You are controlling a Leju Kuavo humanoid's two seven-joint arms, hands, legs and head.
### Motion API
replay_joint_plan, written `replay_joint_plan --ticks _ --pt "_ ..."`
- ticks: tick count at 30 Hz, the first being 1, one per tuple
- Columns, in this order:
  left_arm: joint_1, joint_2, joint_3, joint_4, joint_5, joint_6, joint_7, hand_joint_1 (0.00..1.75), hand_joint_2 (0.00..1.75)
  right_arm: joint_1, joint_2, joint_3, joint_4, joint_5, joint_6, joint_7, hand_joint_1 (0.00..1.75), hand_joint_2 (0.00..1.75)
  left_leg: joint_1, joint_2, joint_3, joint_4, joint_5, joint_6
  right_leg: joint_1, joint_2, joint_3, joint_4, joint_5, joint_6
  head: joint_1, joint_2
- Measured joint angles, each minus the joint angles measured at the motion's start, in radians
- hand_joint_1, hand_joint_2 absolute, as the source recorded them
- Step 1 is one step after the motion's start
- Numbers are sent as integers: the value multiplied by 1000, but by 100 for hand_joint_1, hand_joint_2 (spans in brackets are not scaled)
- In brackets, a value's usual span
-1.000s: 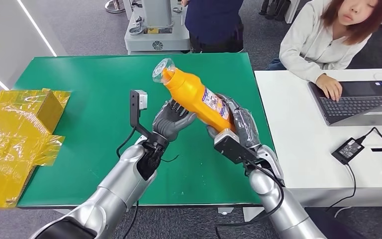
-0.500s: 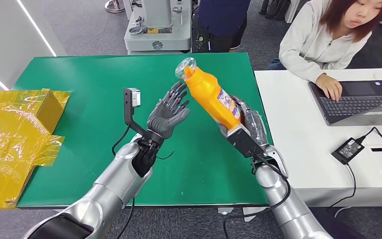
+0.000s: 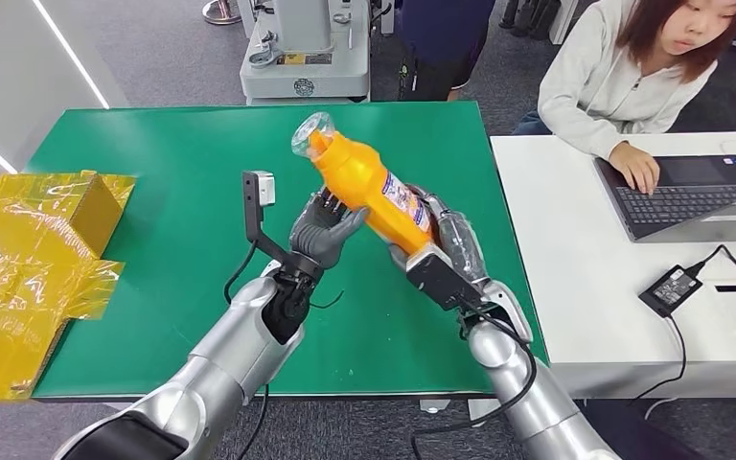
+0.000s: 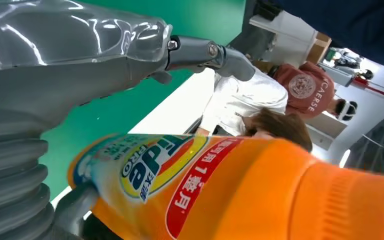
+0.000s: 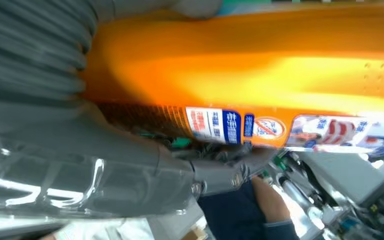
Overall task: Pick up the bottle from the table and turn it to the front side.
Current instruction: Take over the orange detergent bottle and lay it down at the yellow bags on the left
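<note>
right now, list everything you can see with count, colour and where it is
orange plastic detergent bottle: 1, orange with clear cap, held tilted above the table, cap pointing away from the robot
green table: 1, green, in front of the robot
cardboard box covered in yellow tape: 1, yellow, at the table's left edge
white desk: 1, white, right of the green table
grey laptop: 1, grey, on the white desk
black power adapter: 1, black, on the white desk, near side
seated person: 1, light top, hand at the laptop
grey machine base: 1, grey, beyond the table
left hand: grey, touches the bottle's side
right hand: grey, grips the bottle's lower body
</note>
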State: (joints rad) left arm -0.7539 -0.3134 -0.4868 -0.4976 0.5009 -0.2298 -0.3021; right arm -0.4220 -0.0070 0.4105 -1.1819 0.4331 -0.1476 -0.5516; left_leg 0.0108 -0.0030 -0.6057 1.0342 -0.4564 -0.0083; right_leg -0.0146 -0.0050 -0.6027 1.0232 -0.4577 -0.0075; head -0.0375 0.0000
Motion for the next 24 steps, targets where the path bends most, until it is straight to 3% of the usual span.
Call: replay_joint_plan --ticks 5,16,22,23,24 --pt "0 -12 0 6 -11 58 -27 0 175 -9 47 79 -13 11 25 41 175 175 0 0 -1 0 0 0 0 0 0 0 0 0 0 0" --pt "-1 -11 0 6 -41 105 -50 0 175 -30 87 105 71 7 41 40 175 175 0 -1 -1 0 0 -1 0 -1 0 0 0 0 0 0" --pt "-1 -5 0 16 -44 81 -43 0 175 -40 94 104 116 14 40 30 175 175 0 -1 -1 0 0 -1 0 -1 0 0 0 0 0 0" --pt "-1 -4 0 18 -42 74 -39 1 175 -41 94 104 122 16 38 27 175 175 0 -1 -1 0 0 -1 0 -1 0 0 0 0 0 0" --pt "-1 -4 0 20 -41 68 -36 21 175 -43 94 103 127 18 36 24 175 175 0 -1 -1 0 0 -1 0 -1 0 0 0 0 0 0"
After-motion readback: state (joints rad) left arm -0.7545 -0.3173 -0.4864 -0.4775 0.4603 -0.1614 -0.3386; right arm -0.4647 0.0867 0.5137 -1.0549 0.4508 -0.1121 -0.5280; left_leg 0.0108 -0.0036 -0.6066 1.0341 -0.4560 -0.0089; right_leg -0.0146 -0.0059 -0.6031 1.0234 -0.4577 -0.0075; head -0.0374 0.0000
